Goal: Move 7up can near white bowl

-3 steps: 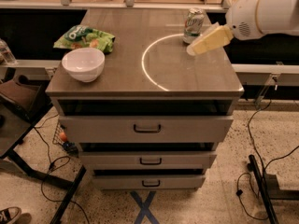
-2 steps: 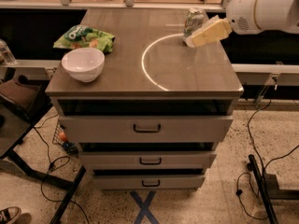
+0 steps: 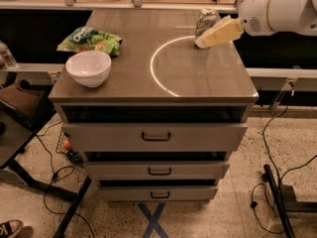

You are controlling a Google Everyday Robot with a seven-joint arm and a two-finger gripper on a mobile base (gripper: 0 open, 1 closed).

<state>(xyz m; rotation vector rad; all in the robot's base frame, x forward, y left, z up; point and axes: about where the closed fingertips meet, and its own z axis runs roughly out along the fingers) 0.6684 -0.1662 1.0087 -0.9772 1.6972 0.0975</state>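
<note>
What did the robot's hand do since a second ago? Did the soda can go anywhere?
The gripper slid a little farther back across the cabinet top, closing in on the 7up can. It is now right against the can's front side. Nothing has been picked up yet. The can was nudged and tips slightly to the right; the white bowl and the green snack bag stayed where they were.

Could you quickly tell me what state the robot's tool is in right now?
Tool: at the back right of the cabinet top, right beside the 7up can; open.
</note>
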